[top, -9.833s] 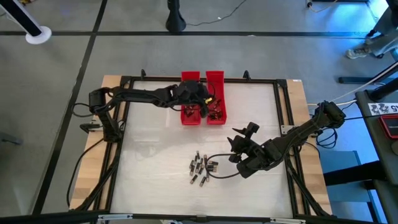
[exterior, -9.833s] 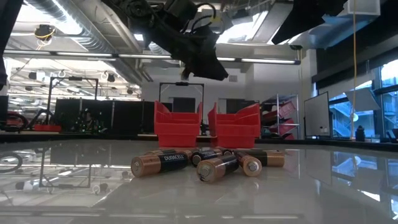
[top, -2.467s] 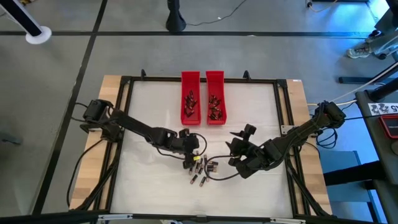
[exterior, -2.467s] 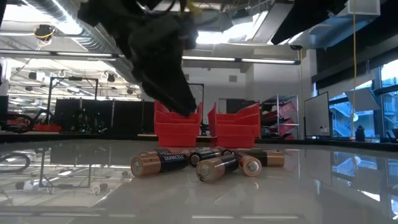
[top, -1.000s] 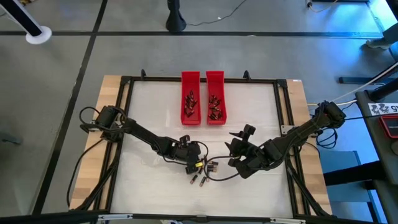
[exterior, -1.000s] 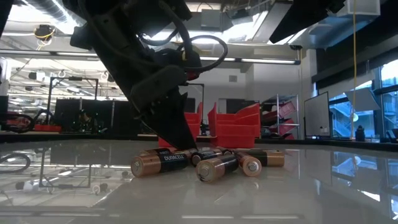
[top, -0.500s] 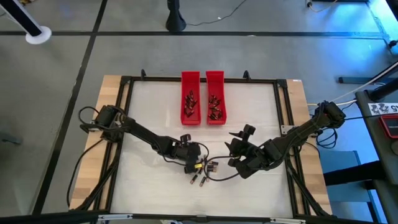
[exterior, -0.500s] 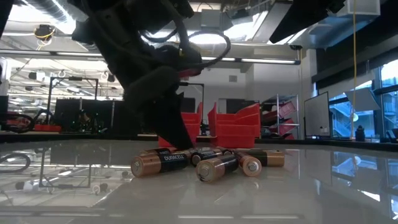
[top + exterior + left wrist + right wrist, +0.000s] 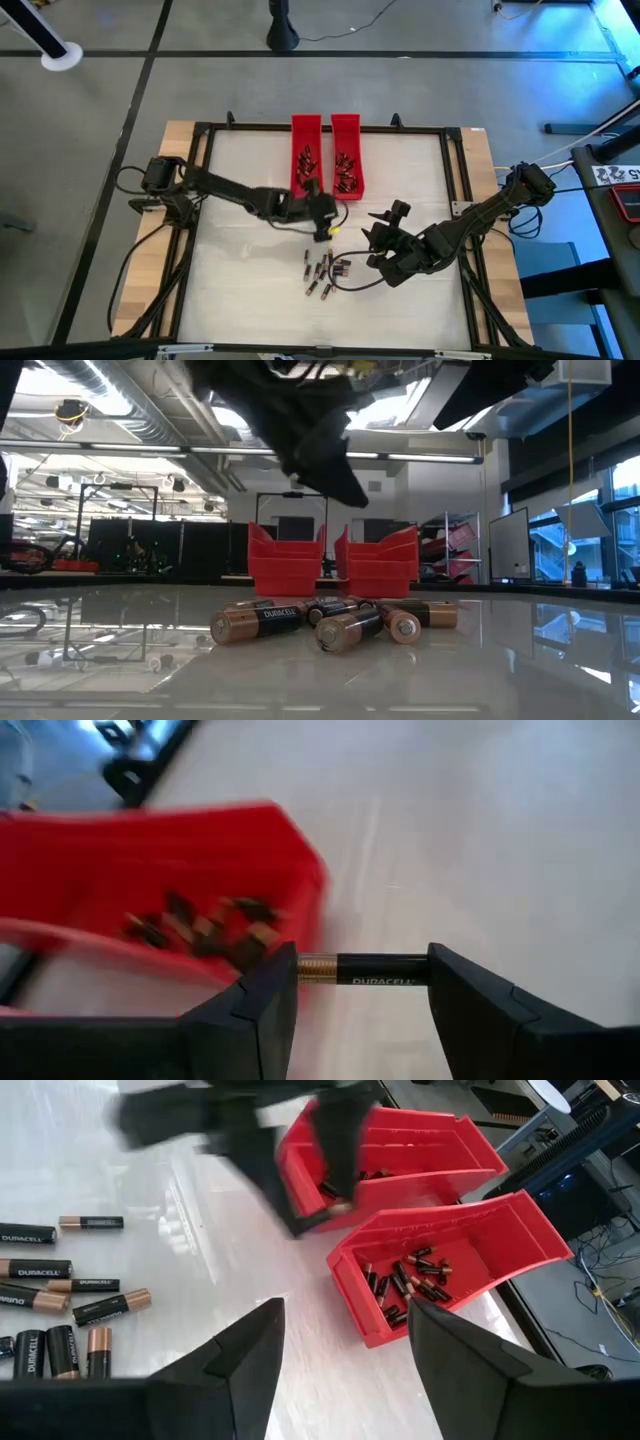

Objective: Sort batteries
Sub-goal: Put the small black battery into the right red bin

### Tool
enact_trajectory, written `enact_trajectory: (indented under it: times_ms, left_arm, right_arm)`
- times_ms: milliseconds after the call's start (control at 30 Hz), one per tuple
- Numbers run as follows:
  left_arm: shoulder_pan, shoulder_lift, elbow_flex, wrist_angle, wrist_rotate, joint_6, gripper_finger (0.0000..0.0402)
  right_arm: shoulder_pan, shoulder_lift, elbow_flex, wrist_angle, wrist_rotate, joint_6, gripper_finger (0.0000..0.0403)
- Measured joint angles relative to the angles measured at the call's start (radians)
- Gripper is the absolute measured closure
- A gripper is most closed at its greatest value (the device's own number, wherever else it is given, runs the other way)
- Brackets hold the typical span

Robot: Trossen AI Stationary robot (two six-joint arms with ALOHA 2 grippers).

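Two dark arms were over the white table (image 9: pixel 240 270), biggest things going. Left arm reached in from the left edge, and the left gripper (image 9: pixel 322 215) hung in the air just in front of the left red tray (image 9: pixel 306 128). Its fingers were pinching one battery (image 9: pixel 375 969) lengthwise, end to end, coppery end against one pad, with the tray's open front just beside it. Right arm sat parked toward the right edge, and the right gripper (image 9: pixel 383 233) had its fingers spread wide with nothing between them.

Both trays sat side by side at the far edge, middle of the table, the right red tray (image 9: pixel 346 127) touching or nearly touching the other. Each one had a heap of sorted batteries (image 9: pixel 405 1280) inside.

Smallest stuff: the loose batteries (image 9: pixel 325 273) lay clustered on the tabletop toward the near edge, to the left of the right gripper, some touching. Low view showed them (image 9: pixel 335 622) lying flat, "DURACELL" readable on one.
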Motion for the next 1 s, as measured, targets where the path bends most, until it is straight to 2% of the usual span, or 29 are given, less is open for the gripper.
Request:
enact_trajectory:
  times_ms: [200,433,667,867,1000]
  left_arm:
    - [0.143,0.000,0.087,0.012,0.046,0.143,0.0224]
    - [0.332,0.000,0.156,0.013,0.305,0.154,0.0224]
    - [0.460,0.038,0.163,0.081,0.501,0.057,0.0224]
    - [0.492,0.096,0.162,0.143,0.558,-0.018,0.0221]
    - [0.491,0.114,0.162,0.159,0.552,-0.046,0.0186]
  right_arm:
    - [0.000,0.000,0.000,0.000,0.000,-0.001,0.0189]
    - [0.000,0.000,0.000,-0.002,0.000,-0.005,0.0189]
    - [0.000,0.000,0.000,0.001,0.001,-0.009,0.0189]
    - [0.000,0.000,0.000,0.010,0.001,-0.009,0.0189]
    - [0.000,0.000,0.000,0.010,0.001,-0.009,0.0189]
